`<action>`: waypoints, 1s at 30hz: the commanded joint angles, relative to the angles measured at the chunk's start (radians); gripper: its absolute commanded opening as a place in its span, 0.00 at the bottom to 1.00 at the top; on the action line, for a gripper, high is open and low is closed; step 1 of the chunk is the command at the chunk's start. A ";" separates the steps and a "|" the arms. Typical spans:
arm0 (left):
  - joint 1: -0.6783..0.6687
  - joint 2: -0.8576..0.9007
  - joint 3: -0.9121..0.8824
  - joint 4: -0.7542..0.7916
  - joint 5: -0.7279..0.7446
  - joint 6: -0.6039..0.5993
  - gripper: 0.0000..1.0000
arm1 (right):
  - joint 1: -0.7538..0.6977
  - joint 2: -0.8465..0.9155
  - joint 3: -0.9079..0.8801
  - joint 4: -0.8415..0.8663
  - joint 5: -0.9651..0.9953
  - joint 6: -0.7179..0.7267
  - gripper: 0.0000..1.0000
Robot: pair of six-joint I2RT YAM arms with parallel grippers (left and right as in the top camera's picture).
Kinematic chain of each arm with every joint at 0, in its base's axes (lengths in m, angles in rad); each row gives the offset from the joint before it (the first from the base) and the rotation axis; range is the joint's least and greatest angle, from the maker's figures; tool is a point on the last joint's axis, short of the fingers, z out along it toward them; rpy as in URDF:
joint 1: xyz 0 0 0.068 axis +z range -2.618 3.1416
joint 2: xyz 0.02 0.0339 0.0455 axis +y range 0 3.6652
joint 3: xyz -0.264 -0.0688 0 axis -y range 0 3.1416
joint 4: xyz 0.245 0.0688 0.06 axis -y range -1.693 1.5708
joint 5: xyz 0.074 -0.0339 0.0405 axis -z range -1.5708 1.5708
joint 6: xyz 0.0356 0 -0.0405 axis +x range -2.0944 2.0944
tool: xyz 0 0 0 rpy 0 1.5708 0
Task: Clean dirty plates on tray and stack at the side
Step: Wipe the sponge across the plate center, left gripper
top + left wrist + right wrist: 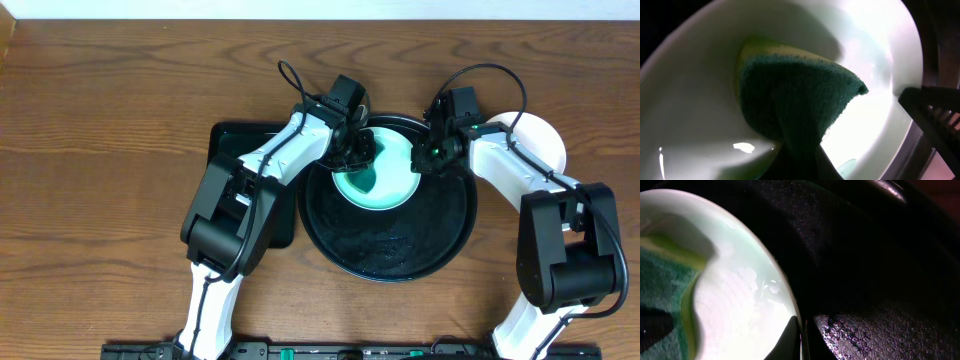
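Observation:
A pale-mint plate (385, 172) lies in the far part of the round black tray (400, 245). My left gripper (358, 150) is shut on a green and yellow sponge (795, 95) and presses it onto the plate's inside (695, 100). My right gripper (428, 156) is shut on the plate's right rim (785, 297), one finger on each side. The sponge also shows at the left of the right wrist view (665, 280). Another white plate (540, 135) lies on the table to the right of the tray, partly under my right arm.
A rectangular black tray (235, 140) lies left of the round tray, mostly under my left arm. The wooden table (100, 200) stretches left and right of the trays.

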 commanded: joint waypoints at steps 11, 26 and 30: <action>-0.005 -0.208 0.006 -0.010 -0.041 0.028 0.07 | 0.016 0.008 -0.005 0.005 -0.018 0.002 0.01; -0.043 -0.178 -0.034 -0.012 -0.312 0.030 0.08 | 0.017 0.008 -0.005 0.005 -0.018 0.002 0.01; -0.046 -0.150 -0.034 -0.013 -0.319 0.030 0.07 | 0.016 0.008 -0.005 0.005 -0.040 0.002 0.01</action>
